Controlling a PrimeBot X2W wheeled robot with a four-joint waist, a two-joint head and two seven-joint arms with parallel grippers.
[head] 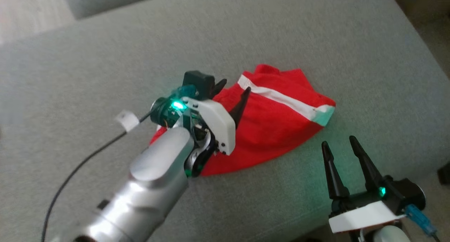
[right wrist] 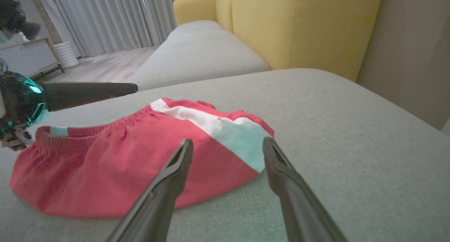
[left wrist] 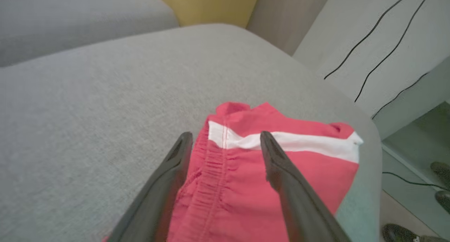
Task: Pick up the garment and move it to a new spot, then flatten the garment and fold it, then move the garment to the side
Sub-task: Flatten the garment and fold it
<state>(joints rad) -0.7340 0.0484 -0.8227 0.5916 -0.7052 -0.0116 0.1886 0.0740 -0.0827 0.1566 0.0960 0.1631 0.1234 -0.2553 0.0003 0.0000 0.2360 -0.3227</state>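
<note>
I am working over a big grey sofa cushion. It is soft and flat, with a rough woven cloth and round edges. Behind the cushion stands a yellow back, smooth and puffy. Past the far end of the cushion I see a pale wood floor and long grey curtains that hang in folds. Off one side of the cushion, thin black wires run down a pale wall.

The red shorts lie on the cushion, near its right end. They are thin and floppy, folded over into a fan shape. A white stripe runs along the far side and ends in a mint patch. The waistband is bunched up in little wrinkles. The shorts lie long ways across the cushion: the waistband points to the cushion's left and the mint corner points to its right.

My left pincer is open and holds nothing. It hangs above the cushion, over the waistband end of the shorts. My right pincer is open too and holds nothing. It is over the bare cushion by its near edge, close to the mint corner but not touching it.
</note>
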